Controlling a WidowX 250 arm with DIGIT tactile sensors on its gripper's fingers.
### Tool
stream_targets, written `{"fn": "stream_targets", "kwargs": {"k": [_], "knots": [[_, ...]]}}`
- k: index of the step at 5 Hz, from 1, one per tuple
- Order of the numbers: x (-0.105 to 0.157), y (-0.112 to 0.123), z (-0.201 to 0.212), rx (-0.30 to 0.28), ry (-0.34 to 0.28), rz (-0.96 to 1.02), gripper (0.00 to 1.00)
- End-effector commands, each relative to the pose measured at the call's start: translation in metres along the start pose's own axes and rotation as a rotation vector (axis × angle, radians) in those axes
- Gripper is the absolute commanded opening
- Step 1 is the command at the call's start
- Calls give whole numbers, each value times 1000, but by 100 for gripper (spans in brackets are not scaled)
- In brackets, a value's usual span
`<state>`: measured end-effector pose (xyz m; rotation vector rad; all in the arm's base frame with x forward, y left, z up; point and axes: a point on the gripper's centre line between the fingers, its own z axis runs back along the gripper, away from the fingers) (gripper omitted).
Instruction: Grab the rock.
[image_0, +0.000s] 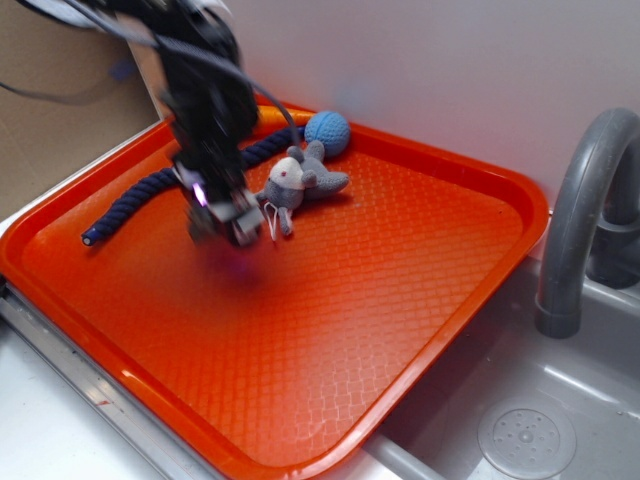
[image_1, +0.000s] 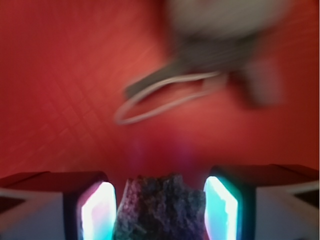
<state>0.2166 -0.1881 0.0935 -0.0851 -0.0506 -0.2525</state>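
Jaws standing each side of rock (image_1: 161, 207), seeming clamped on it. Gripper (image_0: 228, 222) hovering just beside mouse (image_0: 298, 182). Rock probably hard, rough, grippy; holding across middle.

A rough, pitted brown-grey rock (image_1: 161, 207) sits between the two glowing fingers (image_1: 98, 212) of the gripper (image_1: 160, 210), at the bottom edge of the wrist view. The lit pads stand close on either side of the stone; whether they press on it cannot be made out. Beyond lies the red, grid-textured tray (image_1: 60, 90). Blurred above, a grey plush mouse (image_1: 225, 30) trails a pale loop of cord (image_1: 165, 100).
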Motion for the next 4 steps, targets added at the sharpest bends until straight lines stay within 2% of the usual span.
{"fn": "stream_targets", "kwargs": {"k": [1,2,3,4], "knots": [[-22,62,112,-18,-183,173,0],[-36,83,163,58,-249,268,0],[-47,94,184,121,-307,327,0],[-33,95,167,87,-269,267,0]]}}
